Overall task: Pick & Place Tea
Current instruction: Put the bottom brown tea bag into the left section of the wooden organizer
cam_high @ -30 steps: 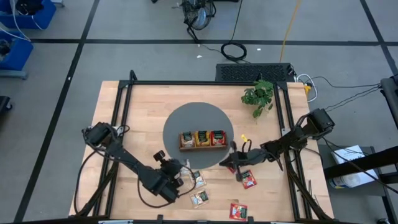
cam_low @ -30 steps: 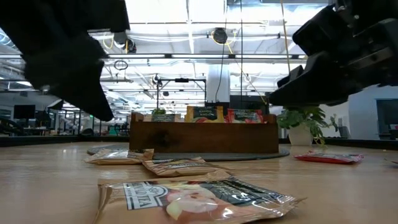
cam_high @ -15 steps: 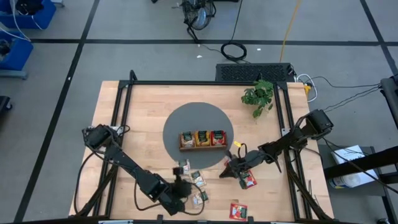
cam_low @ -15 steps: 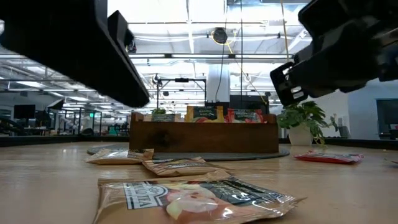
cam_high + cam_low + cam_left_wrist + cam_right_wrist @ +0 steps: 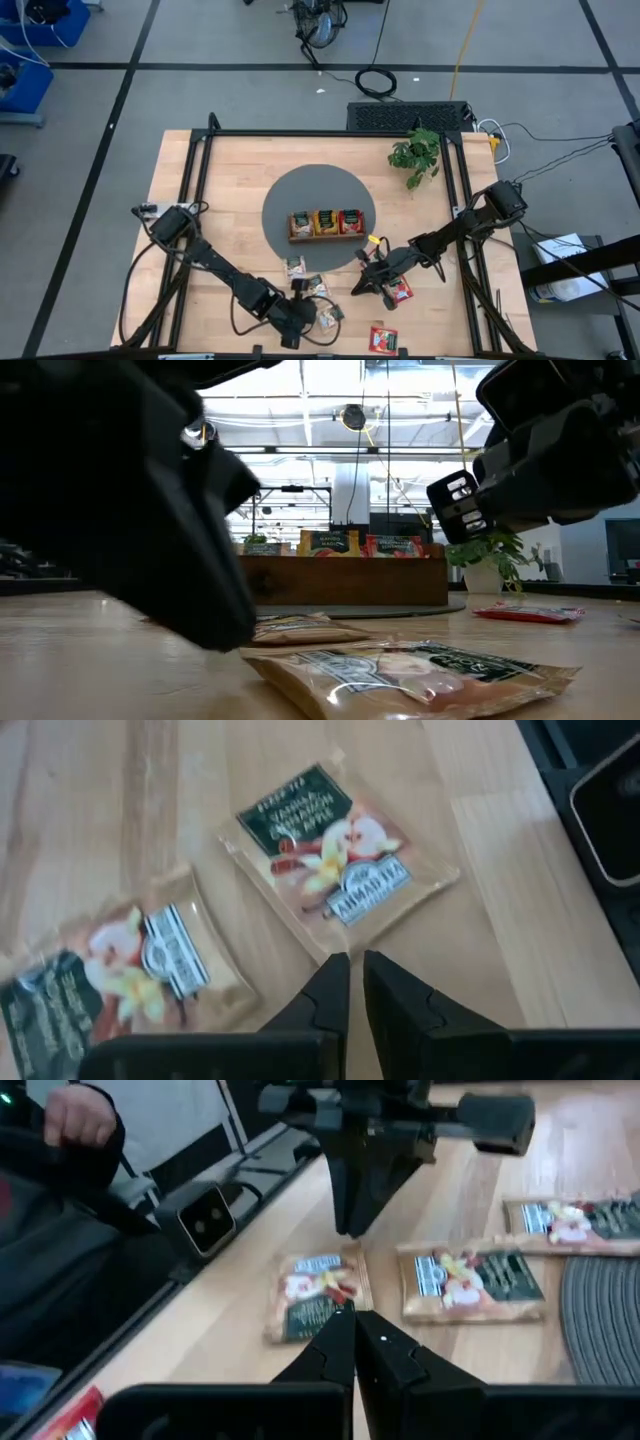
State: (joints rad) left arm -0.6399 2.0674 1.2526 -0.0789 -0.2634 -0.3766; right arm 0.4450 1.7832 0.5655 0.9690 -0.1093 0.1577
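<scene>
Three beige tea packets lie flat near the table's near edge. My left gripper (image 5: 355, 965), slightly open, stands with its tips at the edge of the nearest one (image 5: 340, 870) (image 5: 328, 315). A second beige packet (image 5: 110, 970) lies beside it and a third (image 5: 295, 267) by the mat. My right gripper (image 5: 353, 1320), shut, hovers low to their right (image 5: 358, 289), pointing at the left gripper (image 5: 350, 1225). Three red packets (image 5: 398, 290) (image 5: 383, 340) lie flat on the table. More packets stand in the wooden tray (image 5: 326, 222). My left gripper meets the beige packet at its edge (image 5: 325, 948) with its slightly open fingertips, slanting down from above. It pushes against that edge rather than pinching it. The packet lies flat on the table (image 5: 420, 675).
The tray sits on a round grey mat (image 5: 290, 190) at mid-table. A potted plant (image 5: 415, 155) stands at the far right. A small camera (image 5: 205, 1220) sits at the near edge, and a person's hand (image 5: 85, 1115) shows beyond it.
My left gripper has moved toward the near edge and right, coming down to the table. The nearest beige packet has slid and turned a little toward the right. My right gripper has moved toward the near edge, at about the same height over the table.
</scene>
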